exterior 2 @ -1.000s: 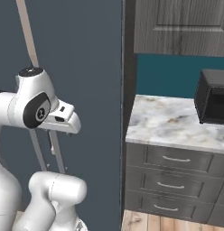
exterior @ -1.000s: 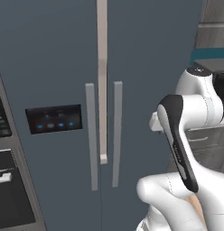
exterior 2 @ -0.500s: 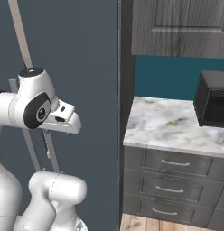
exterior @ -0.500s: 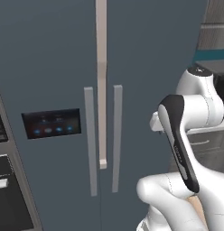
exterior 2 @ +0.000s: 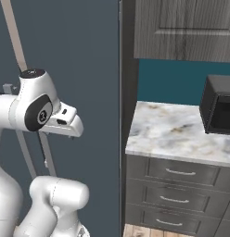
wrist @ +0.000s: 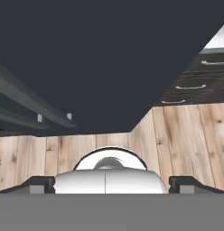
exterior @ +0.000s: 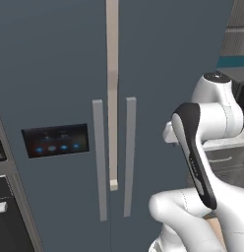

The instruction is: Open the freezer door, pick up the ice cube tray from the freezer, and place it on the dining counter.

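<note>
I see the freezer door (exterior: 55,88) as a smooth, matt slate blue-grey panel, like painted metal. Set into it is a glossy black dispenser panel (exterior: 55,140) with small blue lights. Its long handle (exterior: 99,160) looks like brushed grey metal with a dull sheen, and the handle (exterior: 129,156) on the plain door (exterior: 173,54) beside it looks the same. A pale beige strip (exterior: 112,93) runs between the doors, flat and matt. In the right base view I see a small counter (exterior 2: 179,132) of polished white-grey marble with brownish veining, over dark grey wood-grain drawers (exterior 2: 179,192) with slim satin metal pulls. A matt black microwave (exterior 2: 220,104) sits on it. In the hand view the floor (wrist: 186,135) is light wooden planks with visible grain.
</note>
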Available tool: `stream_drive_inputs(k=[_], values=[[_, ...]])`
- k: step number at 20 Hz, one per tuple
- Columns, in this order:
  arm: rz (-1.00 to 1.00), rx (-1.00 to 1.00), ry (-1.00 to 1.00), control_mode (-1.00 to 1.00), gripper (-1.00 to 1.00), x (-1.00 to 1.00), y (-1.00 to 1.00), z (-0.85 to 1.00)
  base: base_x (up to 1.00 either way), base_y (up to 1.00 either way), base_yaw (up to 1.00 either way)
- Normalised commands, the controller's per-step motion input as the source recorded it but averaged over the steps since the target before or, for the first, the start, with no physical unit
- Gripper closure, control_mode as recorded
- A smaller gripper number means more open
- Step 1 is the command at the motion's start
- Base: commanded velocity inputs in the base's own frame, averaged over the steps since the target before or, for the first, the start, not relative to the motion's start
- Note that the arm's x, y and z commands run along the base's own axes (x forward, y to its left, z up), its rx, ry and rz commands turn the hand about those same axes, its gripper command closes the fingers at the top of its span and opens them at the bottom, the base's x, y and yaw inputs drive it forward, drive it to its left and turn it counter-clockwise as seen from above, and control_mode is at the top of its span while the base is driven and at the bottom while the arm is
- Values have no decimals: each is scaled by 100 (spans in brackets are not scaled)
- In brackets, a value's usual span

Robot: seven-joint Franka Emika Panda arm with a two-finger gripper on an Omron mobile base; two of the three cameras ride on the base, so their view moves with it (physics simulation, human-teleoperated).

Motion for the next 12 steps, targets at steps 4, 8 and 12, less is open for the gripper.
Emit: stream_drive_inputs(k=[4, 8, 12], values=[[0, 0, 0, -100, -100, 0, 0, 0, 0, 0, 0], [0, 0, 0, -100, -100, -16, 23, 0, 0, 0, 0], [0, 0, -5, -100, -100, -17, 59, 0, 0, 0, 0]])
